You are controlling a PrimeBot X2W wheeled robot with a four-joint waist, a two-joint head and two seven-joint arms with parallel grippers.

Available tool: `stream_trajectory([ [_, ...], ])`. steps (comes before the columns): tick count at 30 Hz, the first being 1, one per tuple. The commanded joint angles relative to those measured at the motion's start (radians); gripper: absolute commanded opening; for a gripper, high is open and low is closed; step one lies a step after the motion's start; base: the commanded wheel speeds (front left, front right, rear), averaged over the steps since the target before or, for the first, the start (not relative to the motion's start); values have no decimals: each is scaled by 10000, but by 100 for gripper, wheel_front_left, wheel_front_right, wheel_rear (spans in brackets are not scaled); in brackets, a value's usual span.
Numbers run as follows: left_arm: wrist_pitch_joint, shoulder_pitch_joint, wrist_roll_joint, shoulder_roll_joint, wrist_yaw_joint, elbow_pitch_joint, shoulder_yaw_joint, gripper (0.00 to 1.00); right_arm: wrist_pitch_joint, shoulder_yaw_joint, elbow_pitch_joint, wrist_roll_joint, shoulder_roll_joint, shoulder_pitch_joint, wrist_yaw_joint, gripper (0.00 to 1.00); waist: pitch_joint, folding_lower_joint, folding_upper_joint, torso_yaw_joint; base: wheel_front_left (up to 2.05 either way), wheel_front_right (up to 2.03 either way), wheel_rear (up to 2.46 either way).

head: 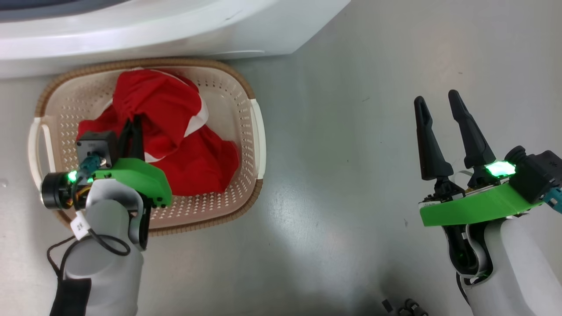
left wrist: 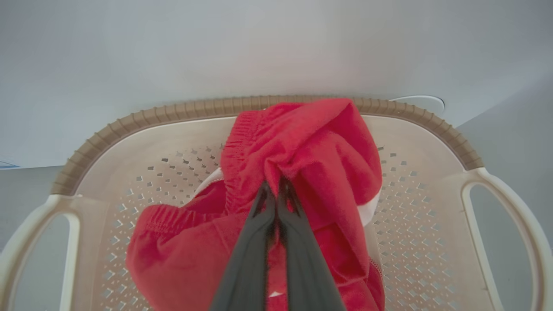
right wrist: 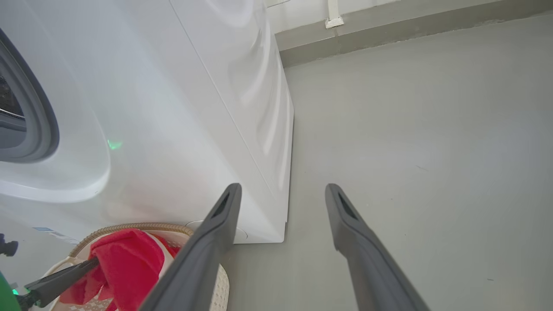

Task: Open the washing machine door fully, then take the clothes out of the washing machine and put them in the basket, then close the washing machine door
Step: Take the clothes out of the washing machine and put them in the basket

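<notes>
L gripper (head: pixel 133 120) clamped on clothes (head: pixel 175 131), mid-left of frame, inside basket (head: pixel 228 101) below washing machine (head: pixel 153 30). Fabric peak pinched, prob. held low so release lands inside. R gripper (head: pixel 436 98) fingers apart, empty, lower right over floor (head: pixel 342 153), out of way.

The floor (head: pixel 333 175) is smooth, grey and glossy, with soft pale reflections across it. A small dark speck (head: pixel 405 223) lies on the floor. A cluster of small dark parts (head: pixel 406 308) sits at the floor's near edge in the head view; what they are cannot be told. In the right wrist view, a darker grey skirting band (right wrist: pixel 389 36) runs along the floor's far edge. A pale wall (right wrist: pixel 298 13) rises above that edge, and a white vertical strip (right wrist: pixel 333 13) ends on the band.
</notes>
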Motion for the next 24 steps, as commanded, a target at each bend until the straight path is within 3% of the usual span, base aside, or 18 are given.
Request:
stream_trajectory([
  [1, -49, 311, 39, 278, -41, -94, 245, 90, -63, 206, -153, 50, 15, 226, 65, 100, -177, 0, 0, 2, 0, 0, 0],
  [2, -49, 361, 41, 277, -56, -124, 252, 100, -63, 200, -142, 48, 18, 248, 65, 100, -249, 0, 0, 11, 0, 0, 0],
  [18, -49, 1753, -275, 242, -225, -1392, 305, 100, -63, 126, 165, 14, -235, 799, 65, 100, -2106, 0, 0, 300, 0, 0, 0],
  [24, -49, 2463, -411, 241, -265, -2459, 85, 100, -63, -22, 241, 10, -426, 1281, 65, 100, -2947, 0, 0, 513, 0, 0, 0],
])
